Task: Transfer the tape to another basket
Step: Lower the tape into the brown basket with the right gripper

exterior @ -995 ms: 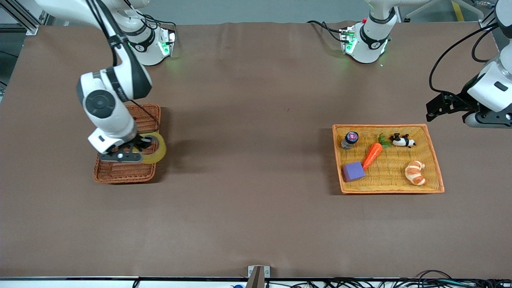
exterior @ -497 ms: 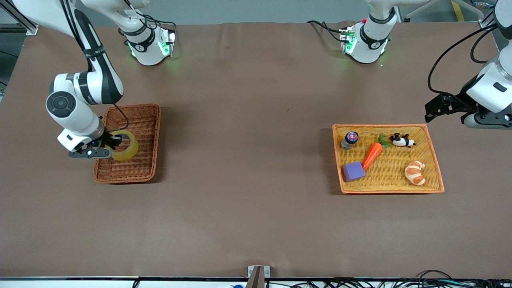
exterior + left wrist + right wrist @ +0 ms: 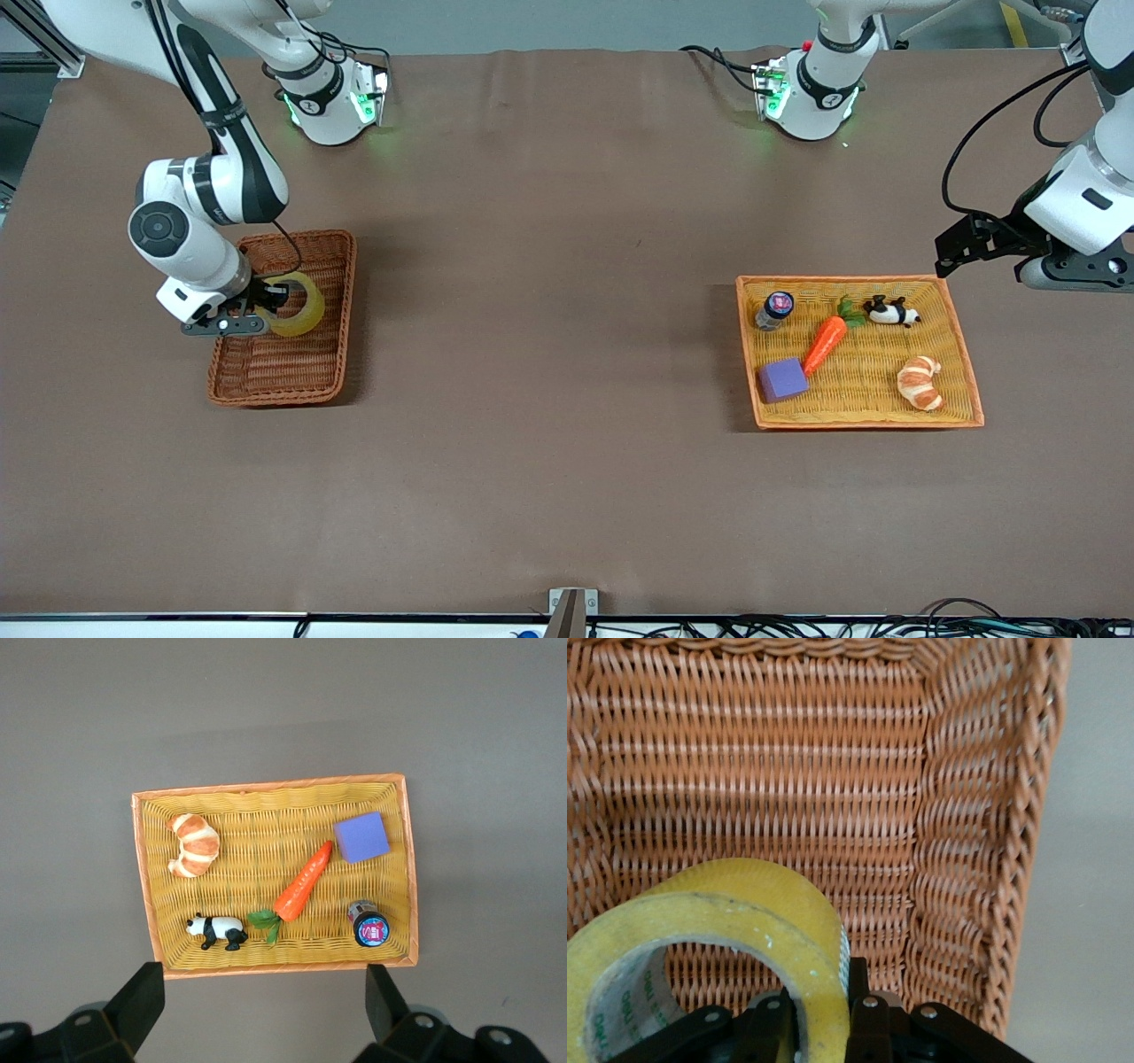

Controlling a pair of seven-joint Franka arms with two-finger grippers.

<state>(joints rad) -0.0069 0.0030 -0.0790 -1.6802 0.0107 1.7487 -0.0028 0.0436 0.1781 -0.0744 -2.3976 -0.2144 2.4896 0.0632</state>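
The tape [image 3: 299, 304] is a translucent yellowish ring. My right gripper [image 3: 266, 306] is shut on its wall and holds it over the reddish-brown wicker basket [image 3: 306, 381] at the right arm's end of the table. In the right wrist view the tape [image 3: 744, 921] lies roughly flat between my fingers [image 3: 864, 1019], one inside the hole and one outside, with the basket floor [image 3: 788, 771] below. My left gripper [image 3: 952, 252] is open and empty, up in the air beside the yellow tray [image 3: 961, 354].
The yellow woven tray with orange rim [image 3: 142, 868] holds a croissant [image 3: 193, 844], a carrot [image 3: 301, 886], a purple block [image 3: 361, 836], a toy panda [image 3: 217, 930] and a small jar [image 3: 369, 926]. Bare brown table lies between basket and tray.
My right gripper carried the tape from the basket's tray-side rim across to its other side, then shifted back a little toward the basket's middle. The left arm barely moved.
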